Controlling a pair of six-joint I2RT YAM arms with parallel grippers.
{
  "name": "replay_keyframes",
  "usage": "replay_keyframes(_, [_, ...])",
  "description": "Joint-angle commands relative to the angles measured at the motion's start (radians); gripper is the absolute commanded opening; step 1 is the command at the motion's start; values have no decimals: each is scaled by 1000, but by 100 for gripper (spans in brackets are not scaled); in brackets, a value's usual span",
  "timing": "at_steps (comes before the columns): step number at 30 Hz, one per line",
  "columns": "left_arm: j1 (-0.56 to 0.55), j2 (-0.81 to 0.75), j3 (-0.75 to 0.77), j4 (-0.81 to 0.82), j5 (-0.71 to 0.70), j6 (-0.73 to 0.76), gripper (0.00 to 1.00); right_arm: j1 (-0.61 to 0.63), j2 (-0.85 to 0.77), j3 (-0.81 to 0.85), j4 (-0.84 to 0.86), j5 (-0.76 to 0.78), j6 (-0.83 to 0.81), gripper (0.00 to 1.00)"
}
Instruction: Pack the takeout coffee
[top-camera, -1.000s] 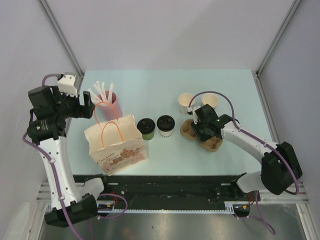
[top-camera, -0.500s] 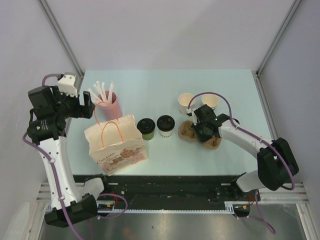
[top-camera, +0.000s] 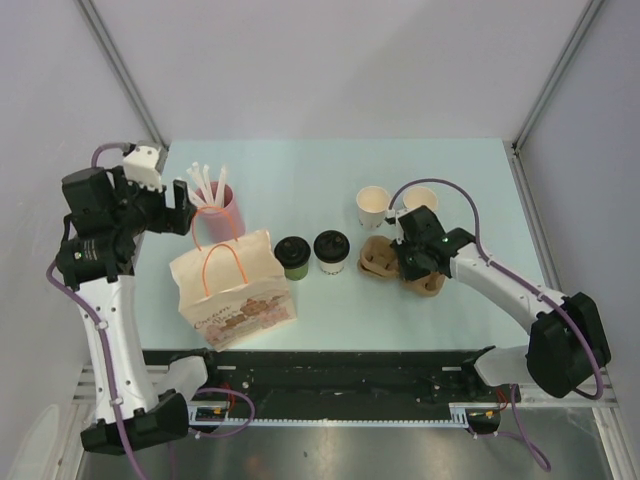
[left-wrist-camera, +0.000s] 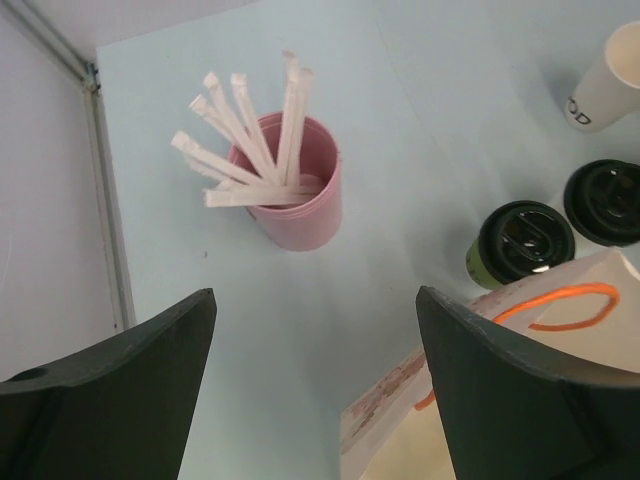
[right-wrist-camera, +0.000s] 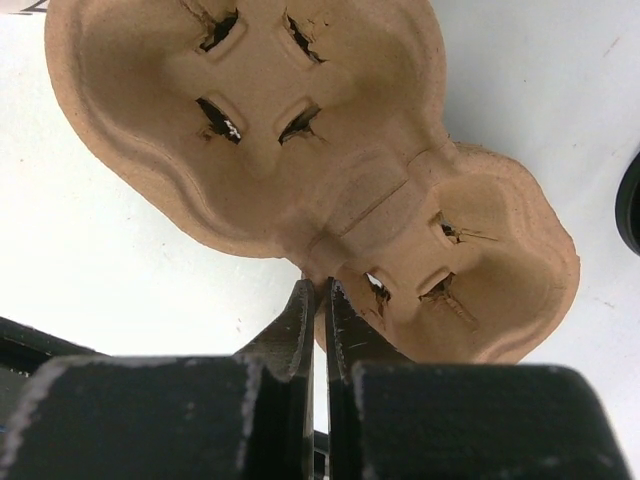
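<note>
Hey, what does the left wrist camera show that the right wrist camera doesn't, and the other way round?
Only the left wrist view: a pink cup holding wrapped straws, the green lidded cup, the white lidded cup seen lid-on, a lidless white cup, the paper bag with orange handles, and the left end effector, open.
Only the right wrist view: the brown pulp tray, both wells empty, with the right end effector shut on its rim.
Both: the pale table.

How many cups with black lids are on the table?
2. The dark green cup stands beside the paper bag; the white cup next to it, toward the pulp tray. None seems hidden.
</note>
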Motion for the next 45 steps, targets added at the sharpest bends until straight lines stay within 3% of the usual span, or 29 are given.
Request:
replay_keyframes(1, [-128,-24,79,14,-26,8,86,-20,-24,30,-8,23,57,0])
replay_keyframes(11, [-655,32,238,-27,-98,-109,78,-72,-8,18,10,-5,112,0])
replay_keyframes(19, [-840,111,317,-37,-134,-114,78,-87,-25,-2,21,-20,167,1])
replay_keyframes(28, [-1216,268,366,-26,-91,-179,73,-100,-41,-27,13,-16,198,0])
replay_keyframes(34, [-1308,377,289,83,-37,-308,73,-101,-64,-48,12,29,239,0])
replay_keyframes(43, [-1290,381,-134,457,-178,-503,71,-112,-88,-63,24,4,259,0])
replay_keyframes(45, [-1275,410,-205,506,-158,-543,64,-113,-93,-71,24,-5,262,0])
